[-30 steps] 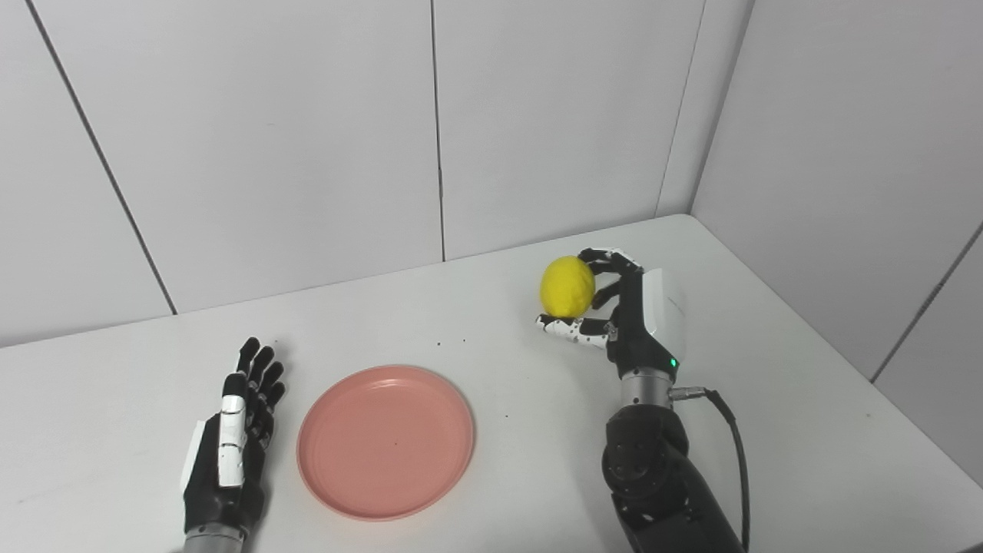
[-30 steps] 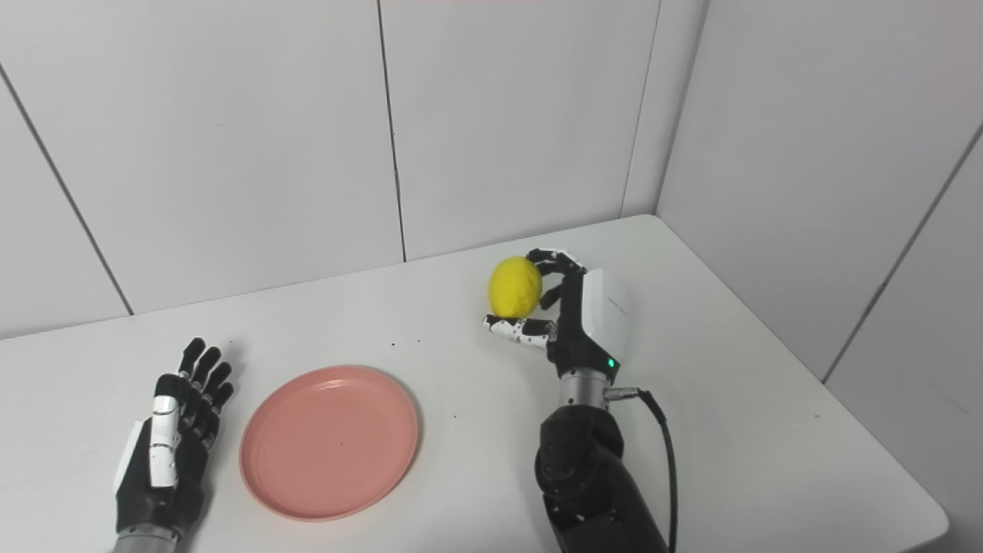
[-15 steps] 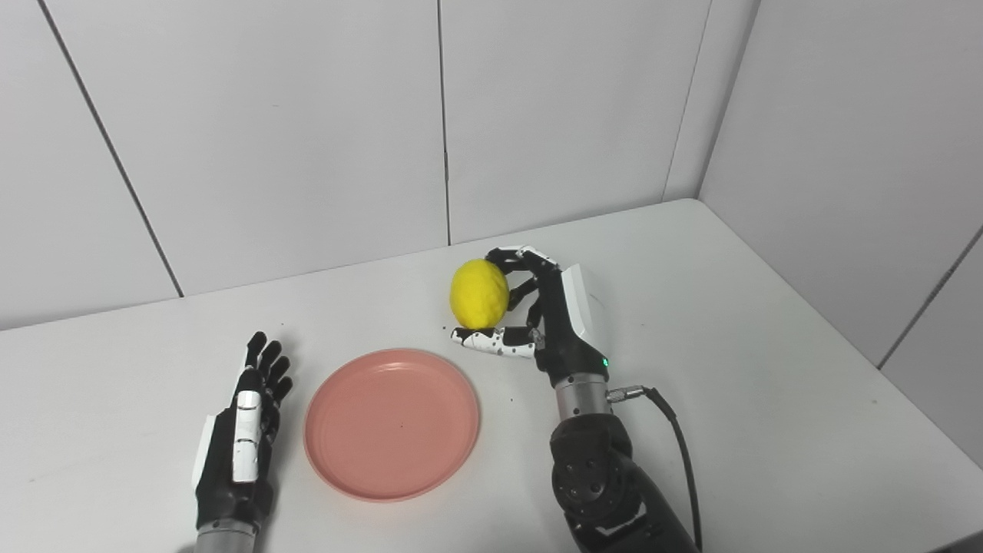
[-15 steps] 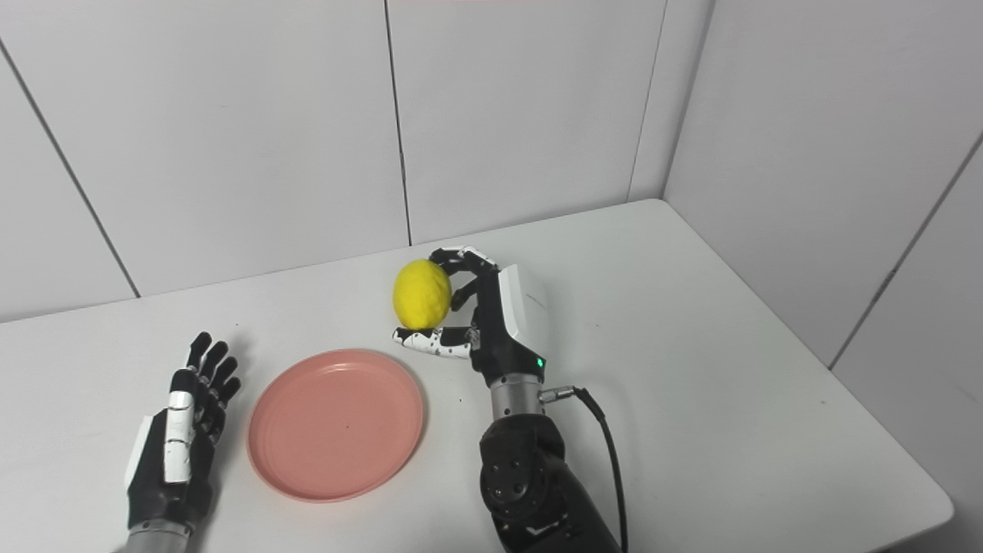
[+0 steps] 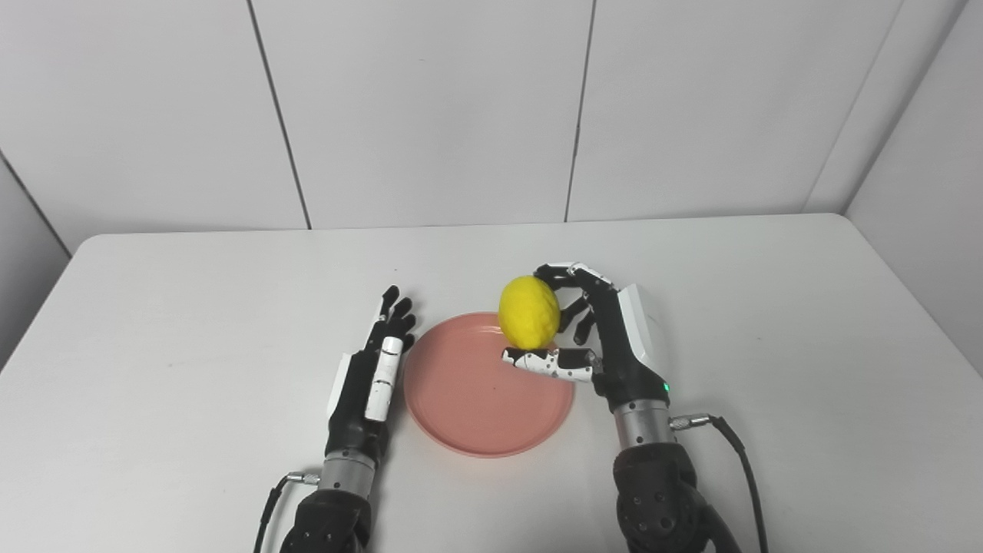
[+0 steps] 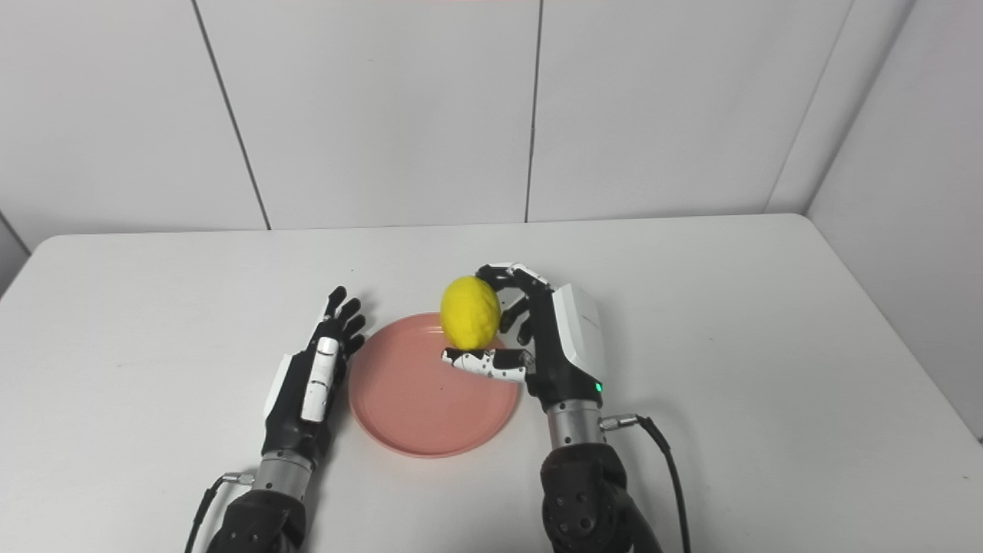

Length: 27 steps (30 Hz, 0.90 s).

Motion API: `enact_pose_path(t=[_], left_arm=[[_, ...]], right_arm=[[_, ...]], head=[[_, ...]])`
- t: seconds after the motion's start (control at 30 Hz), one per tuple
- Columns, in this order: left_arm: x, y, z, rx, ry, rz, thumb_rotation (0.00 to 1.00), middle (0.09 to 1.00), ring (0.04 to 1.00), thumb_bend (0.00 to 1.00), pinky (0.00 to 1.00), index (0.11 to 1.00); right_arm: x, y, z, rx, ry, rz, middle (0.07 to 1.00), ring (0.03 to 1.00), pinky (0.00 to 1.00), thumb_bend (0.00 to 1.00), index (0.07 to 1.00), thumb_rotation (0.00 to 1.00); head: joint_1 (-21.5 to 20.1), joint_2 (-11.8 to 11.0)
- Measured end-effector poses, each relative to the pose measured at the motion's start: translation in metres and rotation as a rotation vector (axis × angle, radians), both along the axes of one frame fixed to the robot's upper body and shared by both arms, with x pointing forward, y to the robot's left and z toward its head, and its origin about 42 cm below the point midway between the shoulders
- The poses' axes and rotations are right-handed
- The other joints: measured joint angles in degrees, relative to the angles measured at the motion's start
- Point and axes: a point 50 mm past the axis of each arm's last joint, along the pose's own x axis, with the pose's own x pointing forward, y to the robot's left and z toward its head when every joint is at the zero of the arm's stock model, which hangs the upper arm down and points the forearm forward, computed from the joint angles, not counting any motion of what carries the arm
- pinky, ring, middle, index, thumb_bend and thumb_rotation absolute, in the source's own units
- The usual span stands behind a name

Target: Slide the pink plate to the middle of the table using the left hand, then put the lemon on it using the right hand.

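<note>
The pink plate (image 5: 476, 399) lies flat near the middle of the white table (image 5: 153, 322). My right hand (image 5: 607, 338) is shut on the yellow lemon (image 5: 528, 312), holding it above the plate's right rim, with the thumb under it. My left hand (image 5: 372, 369) rests edge-on on the table just left of the plate, fingers straight and together, holding nothing. The same scene shows in the right eye view, with the lemon (image 6: 470, 312) over the plate (image 6: 418, 407).
White panelled walls stand behind and to the right of the table. A black cable (image 5: 737, 453) runs from my right wrist. The table's left edge and rounded back corners are in view.
The camera has swung left, so the whole picture shifted. My right hand has carried the lemon left, from beside the plate to above its right rim. My left hand stays beside the plate.
</note>
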Motion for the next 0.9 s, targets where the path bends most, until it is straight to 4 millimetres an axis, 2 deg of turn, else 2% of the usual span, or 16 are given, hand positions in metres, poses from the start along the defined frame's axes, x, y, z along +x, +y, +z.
enact_pose_path(t=[0.23,0.4,0.6,0.9], left_arm=[[-0.005,-0.018,0.000,-0.043,0.017,0.017,1.00,0.960,0.945,0.62,0.93,0.959],[-0.006,-0.023,0.000,-0.022,0.015,0.033,1.00,0.965,0.948,0.62,0.94,0.962],[-0.006,-0.025,-0.002,-0.023,0.020,0.060,1.00,0.961,0.943,0.61,0.94,0.957],[-0.006,-0.026,-0.001,-0.014,0.015,0.063,1.00,0.964,0.946,0.63,0.95,0.964]], right_arm=[[-0.001,0.004,-0.007,-0.024,0.012,0.072,0.447,0.367,0.24,0.51,0.530,0.00],[-0.001,0.000,-0.020,-0.086,0.043,0.095,0.446,0.368,0.25,0.51,0.532,0.00],[0.000,-0.002,-0.031,-0.171,0.091,0.135,0.449,0.377,0.29,0.51,0.535,0.00],[0.008,0.001,-0.033,-0.308,0.088,0.167,0.448,0.407,0.34,0.51,0.535,0.00]], head=[[2.9,-0.4],[5.1,-0.9],[4.9,-1.2],[3.0,-1.6]])
